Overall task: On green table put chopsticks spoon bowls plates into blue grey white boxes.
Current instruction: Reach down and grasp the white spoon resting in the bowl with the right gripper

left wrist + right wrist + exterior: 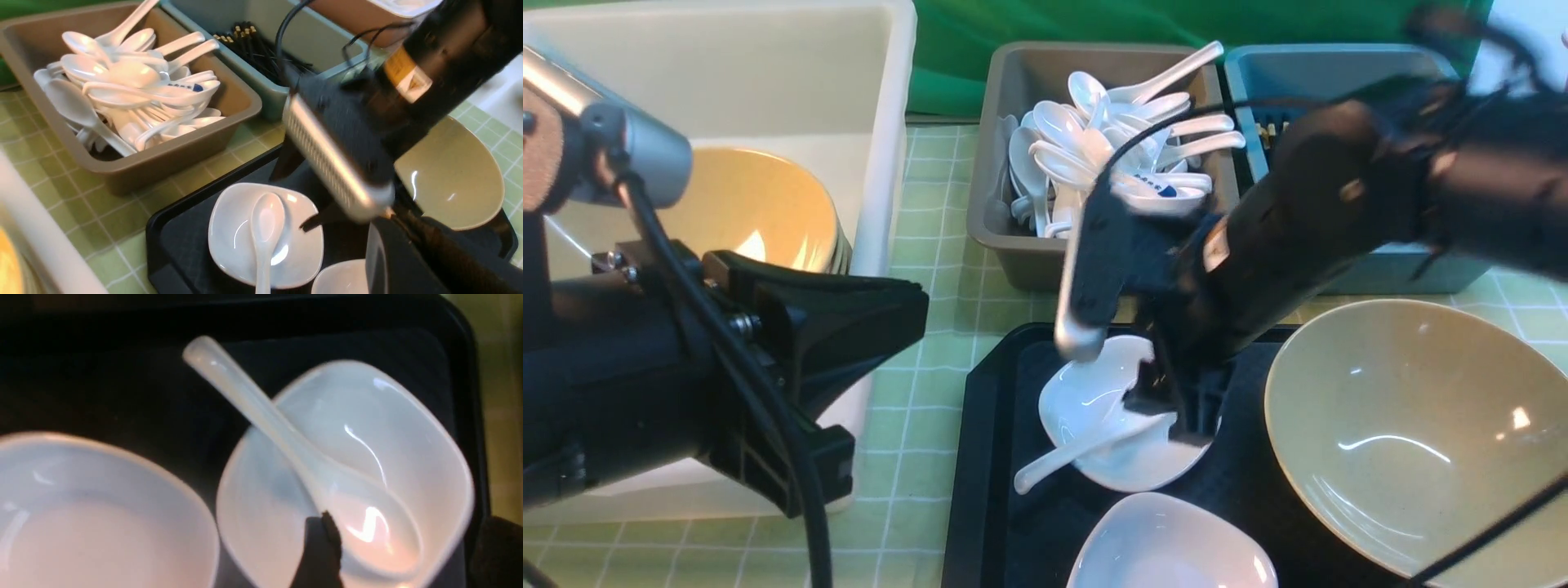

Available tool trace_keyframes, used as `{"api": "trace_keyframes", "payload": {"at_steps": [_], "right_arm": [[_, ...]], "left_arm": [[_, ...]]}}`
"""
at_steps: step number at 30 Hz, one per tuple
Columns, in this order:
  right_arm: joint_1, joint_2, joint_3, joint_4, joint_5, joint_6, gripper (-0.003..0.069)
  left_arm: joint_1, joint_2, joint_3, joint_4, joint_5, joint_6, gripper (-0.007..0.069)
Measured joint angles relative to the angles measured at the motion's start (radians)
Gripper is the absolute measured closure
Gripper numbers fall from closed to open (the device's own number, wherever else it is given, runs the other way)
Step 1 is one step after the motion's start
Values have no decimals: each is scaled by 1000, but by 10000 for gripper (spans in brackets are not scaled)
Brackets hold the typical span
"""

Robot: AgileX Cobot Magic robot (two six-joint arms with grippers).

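Take the glossy white soup spoon (1072, 448), lying in the small white square dish (1131, 469) on the black tray (988, 490) at near centre, across its narrow handle with the spread right pincer (1168, 418) poised over it, gently: probably light, stiff, slippery, chippable.

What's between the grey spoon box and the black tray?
Only a bare strip of green checked tablecloth lies between the grey spoon box and the black tray. The left wrist view shows it most clearly.
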Motion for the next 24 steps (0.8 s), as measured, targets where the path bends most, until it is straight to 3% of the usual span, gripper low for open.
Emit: {"api": "trace_keyframes", "payload": {"at_steps": [3, 4, 5, 8, 19, 24], "right_arm": [[13, 42, 0, 102, -4, -211, 181], [13, 44, 0, 114, -4, -224, 181], [14, 63, -5, 207, 2, -318, 181], [6, 102, -42, 297, 57, -418, 181], [13, 197, -138, 326, 120, -586, 181], [25, 238, -138, 325, 126, -596, 181]], "left_arm": [[0, 0, 0, -18, 7, 0, 627], [0, 0, 0, -20, 9, 0, 627], [0, 0, 0, -34, 14, 0, 627], [0, 0, 0, -66, 31, 0, 627], [0, 0, 0, -93, 69, 0, 627], [0, 0, 0, -94, 82, 0, 627]]}}
